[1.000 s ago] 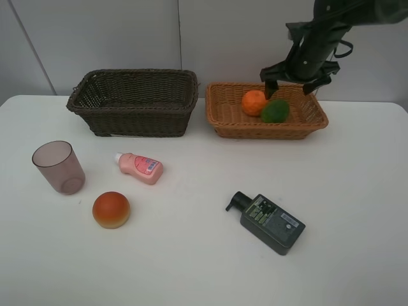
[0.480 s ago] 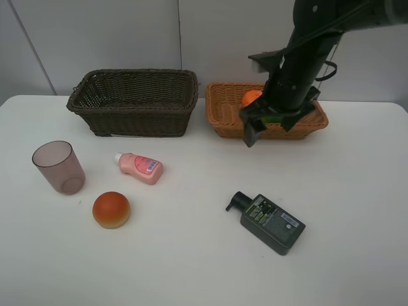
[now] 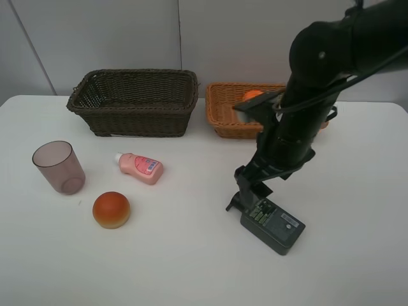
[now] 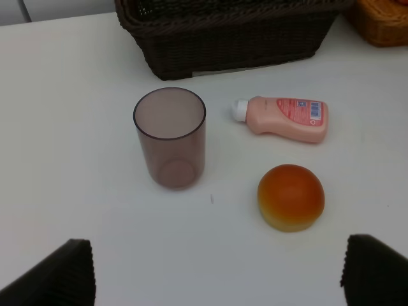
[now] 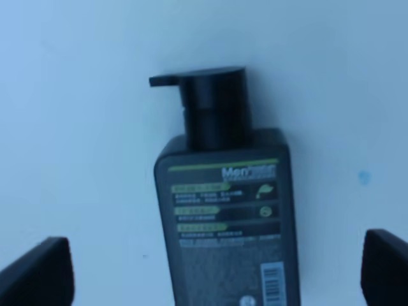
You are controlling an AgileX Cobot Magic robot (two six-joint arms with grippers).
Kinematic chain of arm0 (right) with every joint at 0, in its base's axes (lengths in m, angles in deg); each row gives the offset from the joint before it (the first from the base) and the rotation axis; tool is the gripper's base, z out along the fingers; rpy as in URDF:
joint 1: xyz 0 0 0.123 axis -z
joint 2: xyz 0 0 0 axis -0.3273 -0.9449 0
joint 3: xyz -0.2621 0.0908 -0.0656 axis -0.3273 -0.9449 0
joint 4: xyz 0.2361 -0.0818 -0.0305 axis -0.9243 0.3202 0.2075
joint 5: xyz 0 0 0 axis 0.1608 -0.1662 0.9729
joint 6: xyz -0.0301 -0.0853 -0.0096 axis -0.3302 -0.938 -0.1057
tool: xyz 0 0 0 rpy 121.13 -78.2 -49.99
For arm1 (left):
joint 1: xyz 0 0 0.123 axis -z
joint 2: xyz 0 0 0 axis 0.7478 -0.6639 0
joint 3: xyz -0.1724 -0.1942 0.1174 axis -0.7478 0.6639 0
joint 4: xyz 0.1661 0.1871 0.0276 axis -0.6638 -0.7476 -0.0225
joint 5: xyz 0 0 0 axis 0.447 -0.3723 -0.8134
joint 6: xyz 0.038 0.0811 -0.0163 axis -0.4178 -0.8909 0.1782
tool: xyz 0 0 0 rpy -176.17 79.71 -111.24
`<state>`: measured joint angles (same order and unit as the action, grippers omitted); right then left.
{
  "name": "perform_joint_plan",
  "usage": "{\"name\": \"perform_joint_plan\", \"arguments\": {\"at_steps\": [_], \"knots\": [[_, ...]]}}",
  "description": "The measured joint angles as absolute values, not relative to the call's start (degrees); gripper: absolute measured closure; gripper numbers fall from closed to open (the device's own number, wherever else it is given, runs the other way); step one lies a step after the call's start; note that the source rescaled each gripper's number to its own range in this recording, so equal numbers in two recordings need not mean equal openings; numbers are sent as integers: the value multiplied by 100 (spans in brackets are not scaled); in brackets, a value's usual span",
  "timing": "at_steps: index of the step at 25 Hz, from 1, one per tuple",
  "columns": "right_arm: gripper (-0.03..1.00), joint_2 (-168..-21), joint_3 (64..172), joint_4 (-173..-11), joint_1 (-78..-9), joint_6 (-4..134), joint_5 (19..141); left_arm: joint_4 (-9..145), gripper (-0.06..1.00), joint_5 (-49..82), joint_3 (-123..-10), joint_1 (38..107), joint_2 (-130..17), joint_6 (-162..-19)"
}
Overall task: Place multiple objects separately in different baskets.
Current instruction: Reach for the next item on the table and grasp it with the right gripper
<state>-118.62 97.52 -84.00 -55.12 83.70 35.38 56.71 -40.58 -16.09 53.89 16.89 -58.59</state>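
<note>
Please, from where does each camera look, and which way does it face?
Exterior high: high before the table, looking down; right arm and right gripper show.
Left wrist: above the table, looking down at cup, pink bottle, peach; open left gripper shows.
Right wrist: close over the pump bottle; its fingertips show.
Shared: exterior high and right wrist see the pump bottle.

White table (image 3: 191,268), grey wall (image 3: 115,35)

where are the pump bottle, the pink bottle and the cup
dark pump bottle (image 5: 226,217): right wrist view, on its front label
pink bottle (image 4: 287,118): left wrist view, middle of its body
mauve cup (image 4: 171,153): left wrist view, on its side wall
</note>
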Motion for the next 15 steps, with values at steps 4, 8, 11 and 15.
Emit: {"name": "perform_joint_plan", "arguments": {"at_steps": [4,8,11,15], "knots": [[3,-11654,9187,-8400,-5616,8194,3966,5671,-5,-4058,-1609,5389,1689,-5859],[3,-11488,8713,-8361,-5701,8124,4432,5671,-5,-4058,-1609,5389,1689,-5859],[3,-11456,8499,-8353,-5713,8119,4694,5671,-5,-4058,-1609,5389,1689,-5859],[3,-11451,8238,-8351,-5928,8117,5137,5671,-5,-4058,-1609,5389,1689,-5859]]}}
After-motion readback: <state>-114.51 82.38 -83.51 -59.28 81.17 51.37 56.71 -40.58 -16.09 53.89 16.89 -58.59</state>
